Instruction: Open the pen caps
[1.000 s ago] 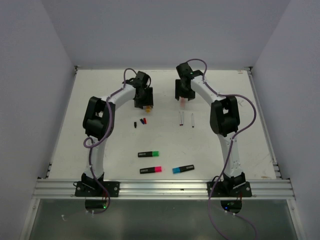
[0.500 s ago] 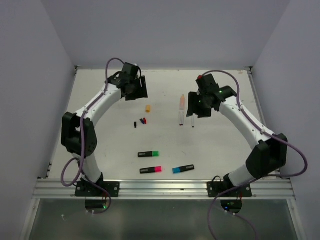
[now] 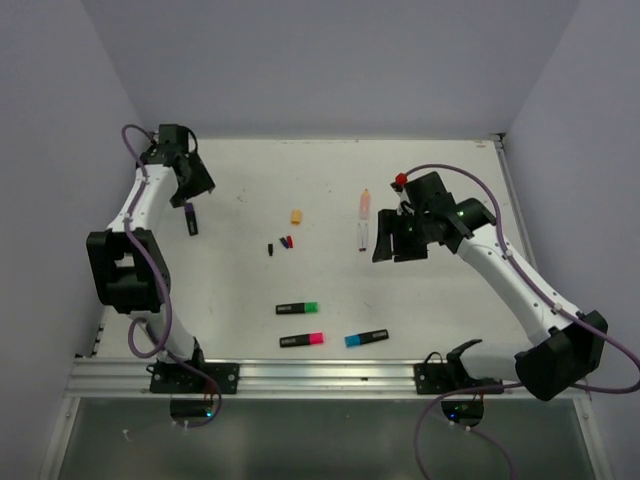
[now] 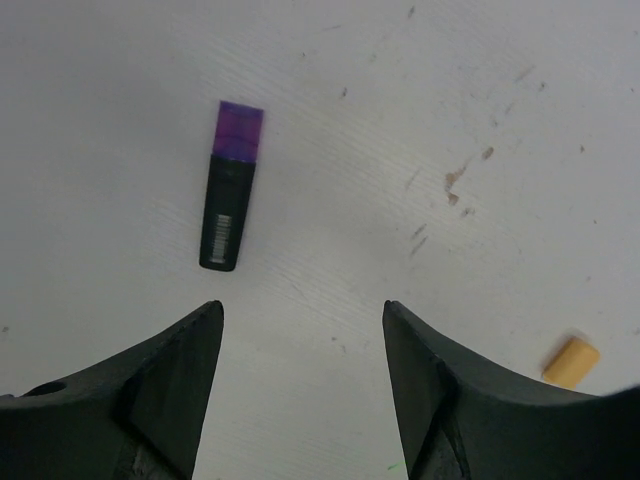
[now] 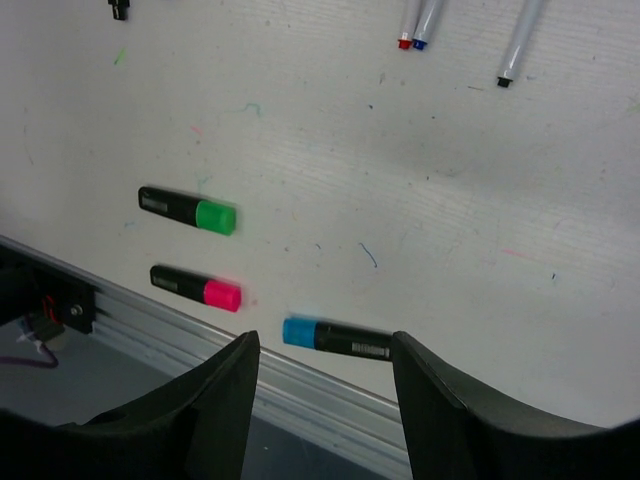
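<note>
A white tabletop (image 3: pixel 240 290) fills the scene, closed in by plain pale grey walls (image 3: pixel 330 70) at the back and on both sides. An aluminium rail (image 3: pixel 330 376) runs along its near edge, with a dark greenish panel (image 3: pixel 330 440) below it. The surface is scuffed, with small brownish stains (image 4: pixel 455 182) in the left wrist view and faint coloured scribbles (image 5: pixel 370 255) in the right wrist view.
</note>
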Controlling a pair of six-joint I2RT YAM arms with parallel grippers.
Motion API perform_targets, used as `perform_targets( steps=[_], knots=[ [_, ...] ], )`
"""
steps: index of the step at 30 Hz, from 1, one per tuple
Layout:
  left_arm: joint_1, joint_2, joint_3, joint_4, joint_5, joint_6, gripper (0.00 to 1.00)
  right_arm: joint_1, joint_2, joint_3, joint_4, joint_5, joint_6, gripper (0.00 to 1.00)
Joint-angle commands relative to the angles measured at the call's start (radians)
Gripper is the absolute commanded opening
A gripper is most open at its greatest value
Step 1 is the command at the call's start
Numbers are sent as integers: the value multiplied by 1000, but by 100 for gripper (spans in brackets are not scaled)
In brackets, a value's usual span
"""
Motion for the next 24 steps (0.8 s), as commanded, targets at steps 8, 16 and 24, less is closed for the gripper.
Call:
perform_targets(
  steps=[8, 16, 24],
  knots=[
    [58, 129, 22, 31, -95, 81, 67, 0, -27, 12, -58, -45, -54, 59],
    [89, 175, -22, 114, -84, 87, 58, -2, 10, 19, -52, -54, -57, 59],
    [113, 241, -24, 131, -77, 102, 57, -2, 56, 42, -45, -59, -50, 59]
  ],
)
